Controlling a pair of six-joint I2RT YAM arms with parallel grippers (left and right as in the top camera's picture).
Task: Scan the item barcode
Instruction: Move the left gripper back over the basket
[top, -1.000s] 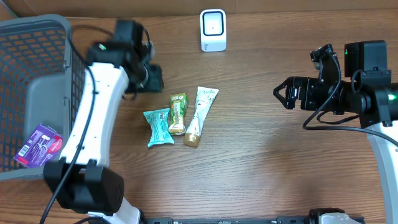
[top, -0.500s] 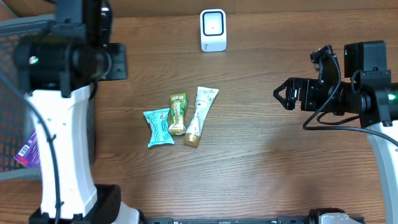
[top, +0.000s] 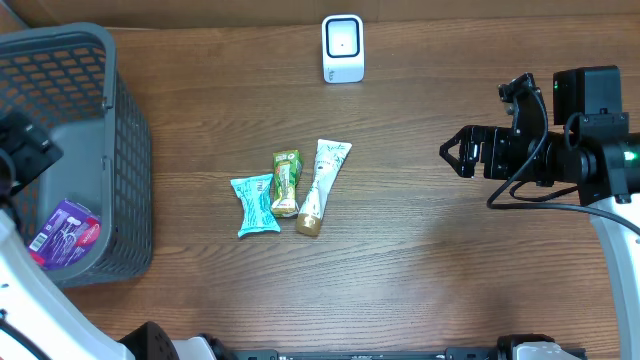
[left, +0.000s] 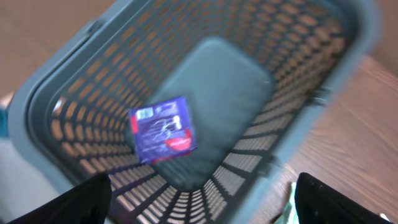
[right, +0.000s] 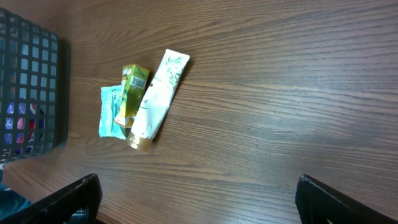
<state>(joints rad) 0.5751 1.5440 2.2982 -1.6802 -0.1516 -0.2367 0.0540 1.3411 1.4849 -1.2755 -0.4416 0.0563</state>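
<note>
Four packaged items are in sight, one basket, one scanner and two grippers. The purple packet (left: 163, 129), flat, roughly square and glossy with a red patch and a small white barcode label at one corner, is inside the basket (top: 120, 180), at the near end of its floor by the mesh wall; the left wrist view is blurred, so finer print cannot be read. The basket is a grey plastic tub with a solid floor and lattice walls of small square holes, standing at the left edge of the desk (top: 420, 260), a brown board with long wood grain. The other three items lie together mid-desk, side by side and touching: a crinkled teal sachet (top: 255, 204) on the left, a narrow green packet (top: 286, 182) in the middle with a barcode showing in the right wrist view, and a long white tube (top: 322, 185) with leaf print and a tan cap on the right. The scanner (top: 342, 48), a small white rounded block with a pale window, stands upright at the far edge, well apart from them. The left gripper (left: 205, 205) hangs above the basket, its dark fingers spread wide with nothing between them. The right gripper (top: 455, 155) hovers over bare desk on the right, released too, jaws apart and empty.
</note>
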